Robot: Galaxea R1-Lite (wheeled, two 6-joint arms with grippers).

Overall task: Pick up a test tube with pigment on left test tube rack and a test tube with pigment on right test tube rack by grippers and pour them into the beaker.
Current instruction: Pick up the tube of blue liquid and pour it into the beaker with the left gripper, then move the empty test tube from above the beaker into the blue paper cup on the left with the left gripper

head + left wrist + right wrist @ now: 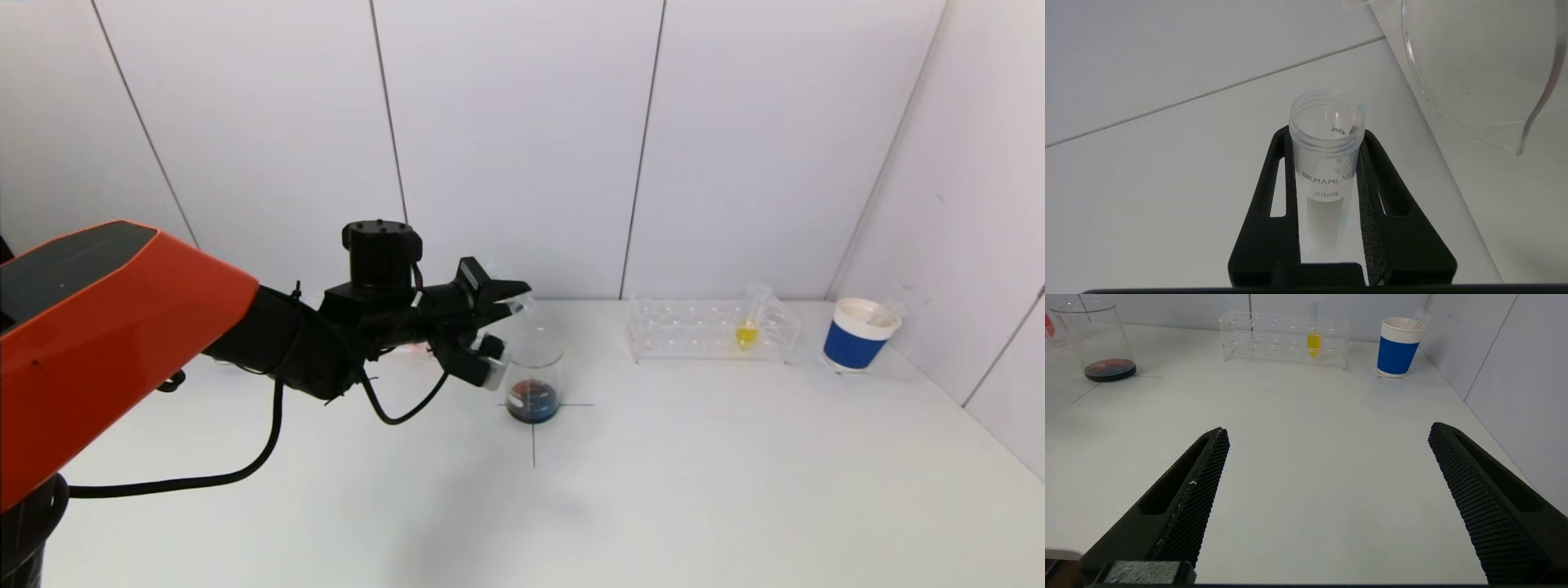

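My left gripper (508, 327) is shut on a clear 50 mL test tube (1327, 163), held on its side with its open mouth just beside the rim of the glass beaker (535, 380). The tube looks empty. The beaker holds dark blue-red liquid at its bottom and stands on a cross mark; it also shows in the right wrist view (1102, 347). The right rack (710, 327) holds one tube with yellow pigment (747, 331). My right gripper (1329, 428) is open and empty, over the table, well short of that rack (1284, 345). The left rack is mostly hidden behind my left arm.
A blue paper cup (861, 335) with a used tube in it stands right of the right rack, close to the side wall. White wall panels close the table at the back and right. The beaker rim (1474, 81) is near the left gripper.
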